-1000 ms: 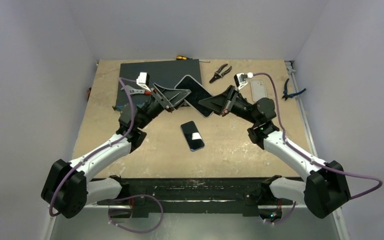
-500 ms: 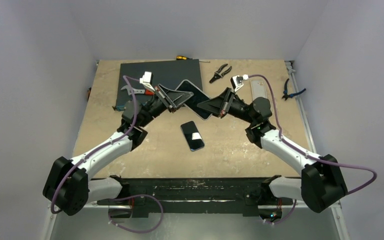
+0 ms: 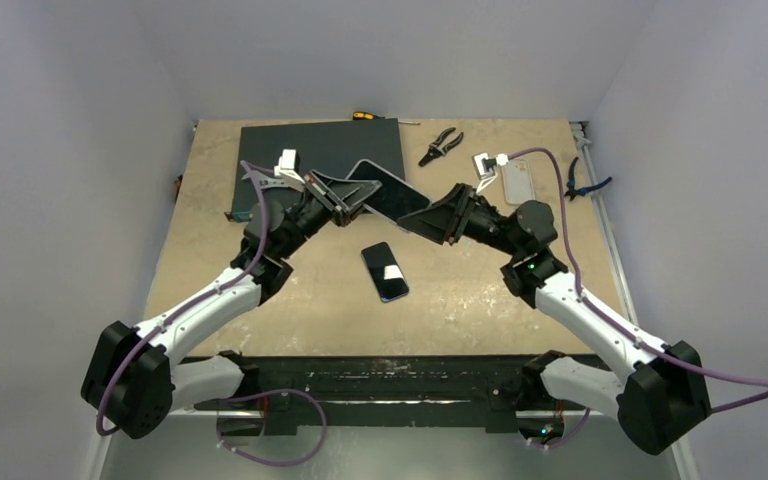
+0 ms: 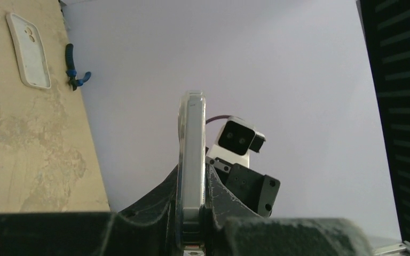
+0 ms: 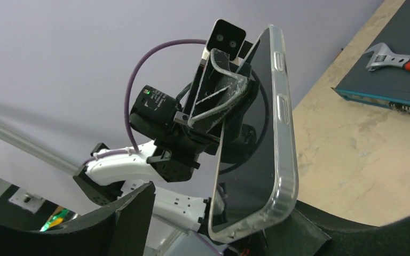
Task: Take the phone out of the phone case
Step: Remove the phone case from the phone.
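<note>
Phone [image 3: 388,190]: it is held up in the air over the far middle of the counter [image 3: 460,290], between the two arms, tilted, with the dark screen seen in the right wrist view.
Phone case [image 5: 287,133]: a clear shell is fitted around the edge of the phone; the side buttons are seen through it.
Left tool [image 3: 345,200]: it is pressed together on one end of the cased phone; in the left wrist view the thin edge is pinched between the two dark fingers [image 4: 155,197].
Right tool [image 3: 430,215]: it is spread wide at the other end of the phone; this end is seen between the fingers, and whether it is touched cannot be told.
Second phone [image 3: 385,271]: it is laid flat on the counter, nearer to the arm bases, apart from both tools.
Dark mat [image 3: 290,140]: it is placed at the far left of the counter, and a wrench with a red handle [image 5: 400,56] is laid on it.
White case [image 3: 516,181]: it is laid flat at the far right.
Pliers [image 3: 441,146]: they are laid near the far edge, just beside the mat.
</note>
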`<state>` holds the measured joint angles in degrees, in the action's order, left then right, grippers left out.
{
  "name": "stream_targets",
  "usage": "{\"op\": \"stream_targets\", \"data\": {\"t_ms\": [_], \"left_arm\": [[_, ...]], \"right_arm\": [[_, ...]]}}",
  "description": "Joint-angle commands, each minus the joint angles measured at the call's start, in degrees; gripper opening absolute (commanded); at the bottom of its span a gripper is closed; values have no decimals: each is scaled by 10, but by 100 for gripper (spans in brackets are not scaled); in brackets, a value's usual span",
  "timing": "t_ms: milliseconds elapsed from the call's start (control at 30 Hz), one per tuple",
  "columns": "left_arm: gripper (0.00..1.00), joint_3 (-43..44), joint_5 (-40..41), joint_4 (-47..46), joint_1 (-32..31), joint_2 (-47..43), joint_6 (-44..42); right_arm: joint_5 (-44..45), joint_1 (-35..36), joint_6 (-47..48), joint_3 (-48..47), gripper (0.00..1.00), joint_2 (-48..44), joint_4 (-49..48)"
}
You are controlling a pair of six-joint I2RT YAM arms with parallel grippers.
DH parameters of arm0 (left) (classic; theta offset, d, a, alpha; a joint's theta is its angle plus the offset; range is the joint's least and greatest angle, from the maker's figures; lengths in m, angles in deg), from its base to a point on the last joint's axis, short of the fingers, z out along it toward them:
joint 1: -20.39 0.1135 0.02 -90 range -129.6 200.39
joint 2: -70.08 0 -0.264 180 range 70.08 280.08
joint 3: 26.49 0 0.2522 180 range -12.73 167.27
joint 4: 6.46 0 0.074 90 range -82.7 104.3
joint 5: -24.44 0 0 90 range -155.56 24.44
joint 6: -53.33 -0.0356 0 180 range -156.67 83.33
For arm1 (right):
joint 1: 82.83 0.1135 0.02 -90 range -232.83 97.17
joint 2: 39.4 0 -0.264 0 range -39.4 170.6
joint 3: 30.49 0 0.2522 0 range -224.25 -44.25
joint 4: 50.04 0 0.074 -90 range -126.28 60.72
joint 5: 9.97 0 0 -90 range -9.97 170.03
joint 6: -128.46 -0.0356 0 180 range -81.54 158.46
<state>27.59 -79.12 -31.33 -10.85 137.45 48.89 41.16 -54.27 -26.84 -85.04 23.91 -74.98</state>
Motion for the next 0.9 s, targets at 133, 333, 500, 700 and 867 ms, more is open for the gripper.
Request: {"op": "stream_targets", "data": {"t_ms": [133, 333, 500, 700, 867], "left_arm": [[0, 28, 62, 6, 3, -16, 66], [0, 28, 60, 18, 4, -13, 73], [0, 28, 57, 25, 3, -11, 79], [0, 28, 53, 25, 3, -6, 78], [0, 26, 33, 30, 3, 2, 79]], "right_arm": [[31, 15, 98, -6, 52, -23, 31], [42, 15, 60, -5, 45, -19, -49], [47, 21, 63, -16, 34, -15, -58], [59, 27, 79, -32, 26, -21, -48], [73, 38, 134, -52, 8, -32, -25]]}}
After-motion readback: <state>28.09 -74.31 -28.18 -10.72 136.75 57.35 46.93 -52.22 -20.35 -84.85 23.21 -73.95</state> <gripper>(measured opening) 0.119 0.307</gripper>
